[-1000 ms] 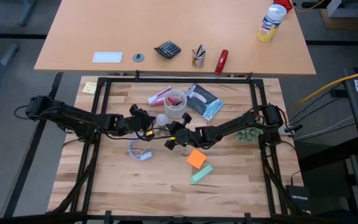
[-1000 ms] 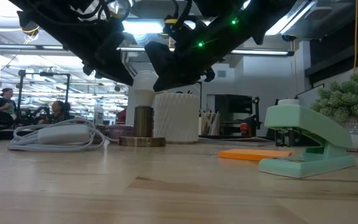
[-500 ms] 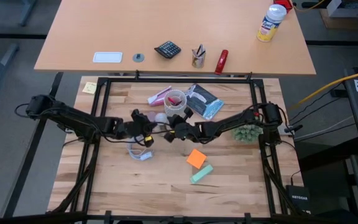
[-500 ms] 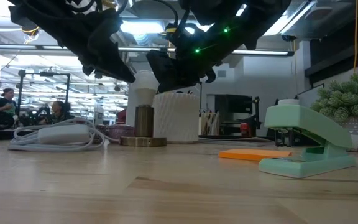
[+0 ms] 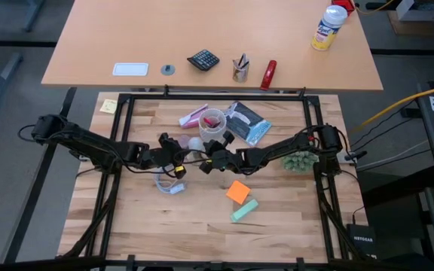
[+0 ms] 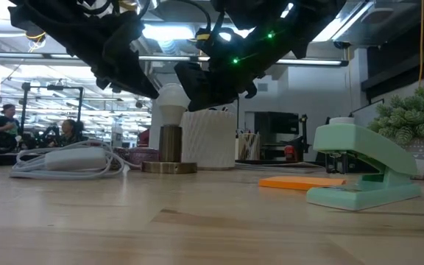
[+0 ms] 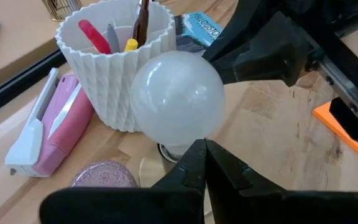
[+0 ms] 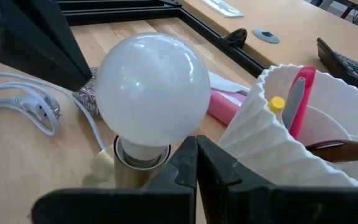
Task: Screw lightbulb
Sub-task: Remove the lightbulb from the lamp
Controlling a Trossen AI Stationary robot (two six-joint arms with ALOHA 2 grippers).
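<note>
The white lightbulb (image 5: 195, 143) stands upright with its narrow base in a brass socket (image 6: 170, 143) on the table, next to a white ribbed cup (image 5: 212, 126). It also shows in the low view (image 6: 172, 101) and in both wrist views (image 7: 178, 96) (image 8: 153, 87). My left gripper (image 5: 178, 159) is shut, its tips (image 7: 202, 148) by the bulb's neck. My right gripper (image 5: 206, 162) is shut, its tips (image 8: 196, 142) by the bulb's lower side next to the cup. The two grippers stand on either side of the bulb. My left gripper's shut fingertips come slanting from the near left up to the bulb's neck (image 7: 180, 148); I cannot tell whether they touch it. My right gripper's shut fingertips come slanting from the near right up to the bulb's lower side (image 8: 180, 134); I cannot tell whether they touch it.
The cup (image 8: 303, 137) holding pens stands close behind the bulb. A looped white cord (image 5: 168, 183) lies near the left gripper. An orange pad (image 5: 238, 191) and a green stapler (image 5: 244, 210) lie nearer the front. A pink case (image 5: 193, 117), a blue pack (image 5: 246, 123) and a small plant (image 5: 300, 161) are around.
My right gripper has gone toward the table's far edge, closer to the bulb. The bulb's rounded top, visible in the low view a second ago, still shows there. The bulb and socket have stayed in place.
</note>
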